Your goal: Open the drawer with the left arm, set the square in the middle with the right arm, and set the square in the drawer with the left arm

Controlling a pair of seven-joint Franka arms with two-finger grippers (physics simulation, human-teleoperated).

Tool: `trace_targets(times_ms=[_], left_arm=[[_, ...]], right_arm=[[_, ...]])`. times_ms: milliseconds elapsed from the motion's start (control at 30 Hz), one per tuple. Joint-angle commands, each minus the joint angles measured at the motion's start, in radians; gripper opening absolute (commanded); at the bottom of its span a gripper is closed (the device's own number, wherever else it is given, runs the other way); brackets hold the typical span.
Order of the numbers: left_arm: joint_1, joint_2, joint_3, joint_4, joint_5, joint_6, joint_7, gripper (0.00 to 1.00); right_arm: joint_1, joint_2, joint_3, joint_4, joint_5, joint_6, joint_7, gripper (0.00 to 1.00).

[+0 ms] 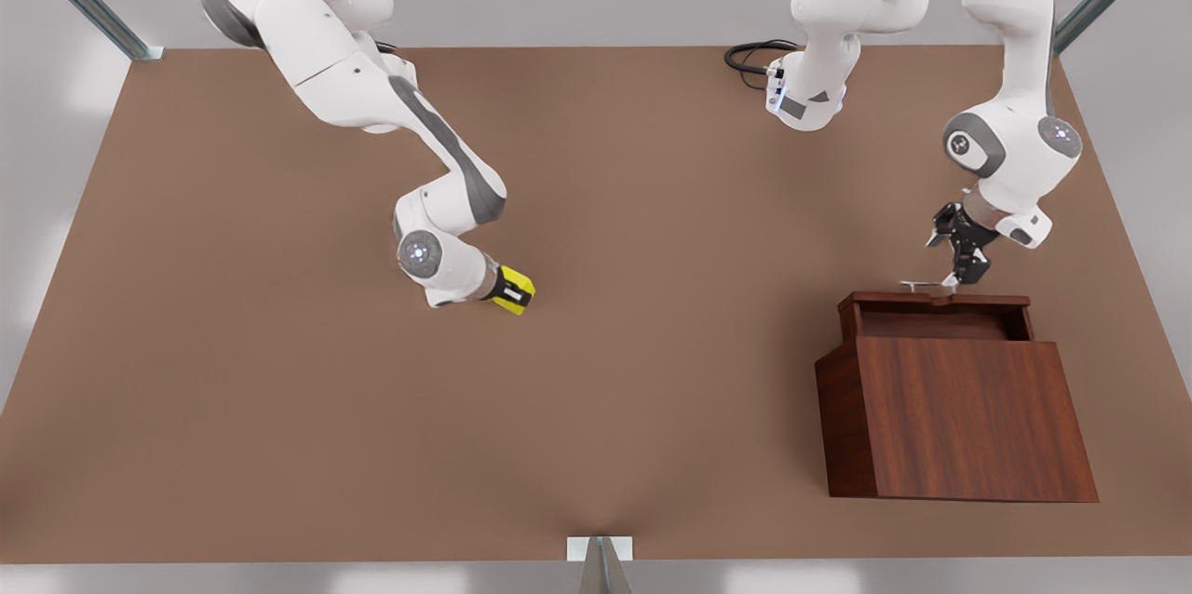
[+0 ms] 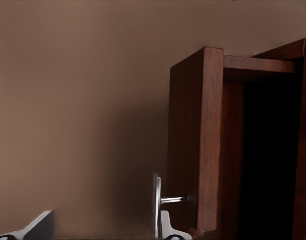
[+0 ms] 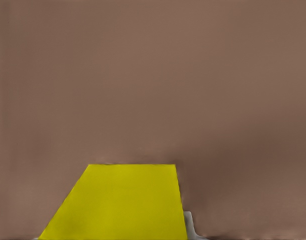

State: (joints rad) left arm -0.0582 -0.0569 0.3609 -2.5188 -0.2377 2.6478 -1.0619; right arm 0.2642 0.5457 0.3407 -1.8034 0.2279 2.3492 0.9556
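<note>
No legible text, labels, brand names, numbers or signs anywhere in the views. Surfaces checked: the plain matte brown tabletop [image 1: 652, 371], the dark reddish-brown wood-grain cabinet [image 1: 959, 417], the small bright yellow cube [image 1: 514, 290] and the white arm casings are all unmarked. The round grey joint caps on the arms carry faint pale dot patterns, too small to read as characters.

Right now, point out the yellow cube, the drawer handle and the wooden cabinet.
yellow cube [image 1: 515, 290]: front view, its top face beside the right gripper's dark finger.
drawer handle [image 2: 157, 202]: left wrist view, on the silver bar.
wooden cabinet [image 1: 968, 417]: front view, middle of its sloping top panel.
</note>
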Motion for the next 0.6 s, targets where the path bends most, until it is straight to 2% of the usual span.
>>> trace_targets(times_ms=[0, 100, 167, 200, 267, 333, 367, 400, 467, 500, 567], left_arm=[[0.024, -0.003, 0.001, -0.003, -0.003, 0.000, 0.000, 1.00], [0.023, -0.003, 0.004, -0.011, -0.003, 0.000, 0.000, 1.00], [0.023, -0.003, 0.004, -0.011, -0.003, 0.000, 0.000, 1.00], [0.023, -0.004, 0.004, -0.011, -0.003, -0.002, 0.000, 1.00], [0.021, -0.046, 0.016, -0.051, -0.002, -0.002, 0.000, 1.00], [0.017, -0.063, 0.023, -0.054, -0.002, -0.005, 0.000, 1.00], [0.015, -0.087, 0.024, -0.054, 0.001, -0.031, -0.001, 1.00], [-0.008, -0.147, 0.033, -0.051, 0.006, -0.091, -0.004, 1.00], [-0.043, -0.238, 0.041, -0.029, 0.116, -0.178, -0.004, 1.00], [-0.054, -0.241, 0.035, 0.034, 0.190, -0.250, 0.040, 1.00], [-0.080, -0.169, 0.018, 0.152, 0.189, -0.301, 0.278, 1.00]], right_arm=[[0.018, 0.017, 0.000, 0.035, -0.002, -0.002, 0.037, 0.61], [0.210, 0.120, -0.011, 0.203, -0.004, 0.006, 0.314, 0.61], [0.409, 0.237, -0.123, 0.355, -0.007, 0.013, 0.489, 0.62], [0.481, 0.257, -0.175, 0.374, -0.005, 0.015, 0.543, 0.62], [0.578, 0.275, -0.216, 0.372, -0.007, 0.025, 0.624, 0.63], [0.593, 0.290, -0.226, 0.368, -0.009, 0.044, 0.643, 0.72], [0.590, 0.290, -0.236, 0.368, -0.007, 0.042, 0.644, 0.80], [0.578, 0.292, -0.239, 0.368, -0.005, 0.042, 0.672, 0.98], [0.572, 0.292, -0.243, 0.366, -0.005, 0.042, 0.666, 1.00], [0.572, 0.292, -0.243, 0.366, -0.005, 0.042, 0.667, 1.00], [0.570, 0.289, -0.243, 0.366, -0.005, 0.042, 0.666, 1.00]])
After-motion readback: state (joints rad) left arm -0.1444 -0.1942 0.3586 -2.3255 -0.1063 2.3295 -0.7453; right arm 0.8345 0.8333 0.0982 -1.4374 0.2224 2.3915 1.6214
